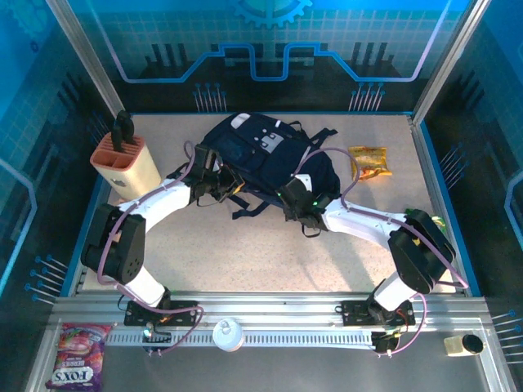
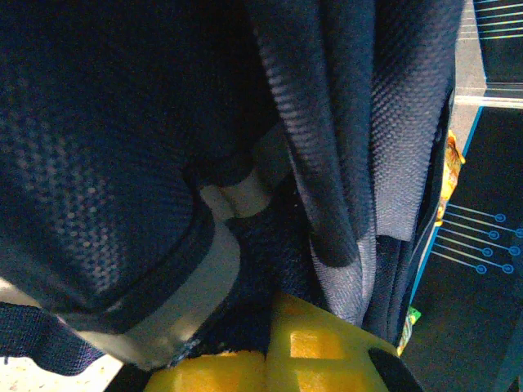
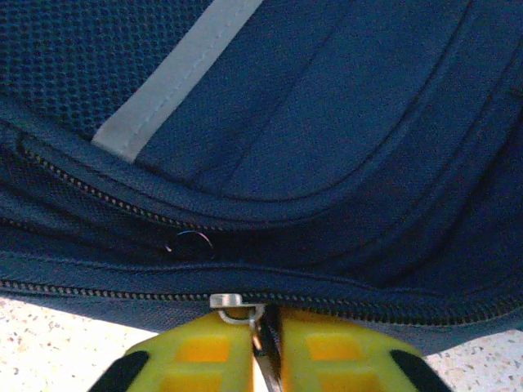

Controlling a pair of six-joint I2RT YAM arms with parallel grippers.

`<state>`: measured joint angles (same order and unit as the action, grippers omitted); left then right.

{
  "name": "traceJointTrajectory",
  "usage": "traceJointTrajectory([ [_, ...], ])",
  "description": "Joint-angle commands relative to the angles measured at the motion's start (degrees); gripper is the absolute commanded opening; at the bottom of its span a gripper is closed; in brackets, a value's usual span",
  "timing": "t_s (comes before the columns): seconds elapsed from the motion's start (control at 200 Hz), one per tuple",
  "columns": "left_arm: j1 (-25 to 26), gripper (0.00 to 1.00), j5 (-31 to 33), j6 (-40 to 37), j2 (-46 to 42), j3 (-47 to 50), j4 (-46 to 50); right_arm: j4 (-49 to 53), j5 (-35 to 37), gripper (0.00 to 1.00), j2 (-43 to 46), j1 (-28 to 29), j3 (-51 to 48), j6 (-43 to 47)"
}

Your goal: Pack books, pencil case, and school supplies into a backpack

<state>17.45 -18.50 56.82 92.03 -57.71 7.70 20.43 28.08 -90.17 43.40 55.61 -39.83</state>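
Note:
The dark navy backpack (image 1: 261, 151) lies in the middle of the table, its straps trailing toward me. My left gripper (image 1: 214, 181) is at its left side, shut on a fold of the navy fabric (image 2: 245, 278) between its yellow fingers (image 2: 327, 343). My right gripper (image 1: 288, 196) is at the near right edge, its jaws almost together on the metal zipper pull (image 3: 237, 304) of a closed zipper (image 3: 392, 304). A pale stripe (image 3: 176, 77) crosses the panel above it. The books, pencil case and school supplies are out of view.
A peach knife block (image 1: 124, 167) with black handles stands at the left. A yellow-orange snack bag (image 1: 369, 161) lies to the right of the backpack. A green item (image 1: 437, 220) peeks out behind the right arm. A candy bag (image 1: 78, 355) lies on the front rail.

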Motion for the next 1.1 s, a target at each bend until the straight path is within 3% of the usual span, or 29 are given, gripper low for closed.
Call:
traceJointTrajectory([
  [0.0,-0.71,0.0,-1.19,-1.97,-0.14,-2.93,-0.11,0.1,1.88,0.1,0.04,-1.25,0.59,0.38],
  [0.245,-3.82,0.0,0.74,-3.25,-0.43,-2.22,0.29,2.39,4.11,0.09,6.73,-6.2,-6.71,-0.27],
  [0.49,-4.88,0.0,2.02,-8.57,3.11,-6.26,3.04,8.31,-5.6,0.08,11.9,-12.88,-7.98,7.43],
  [0.685,-5.06,0.0,2.61,-13.38,10.46,-15.09,5.16,7.65,-14.67,0.0,10.31,-11.73,-5.52,14.5],
  [0.87,-6.58,0.29,5.86,-16.12,13.42,-19.46,8.02,4.06,-22.69,0.0,6.93,-4.4,0.99,19.06],
  [1.095,-11.25,0.57,6.49,-13.25,6.45,-10.45,7.04,-2.48,-29.72,0.0,-2.31,2.39,9.16,17.24],
])
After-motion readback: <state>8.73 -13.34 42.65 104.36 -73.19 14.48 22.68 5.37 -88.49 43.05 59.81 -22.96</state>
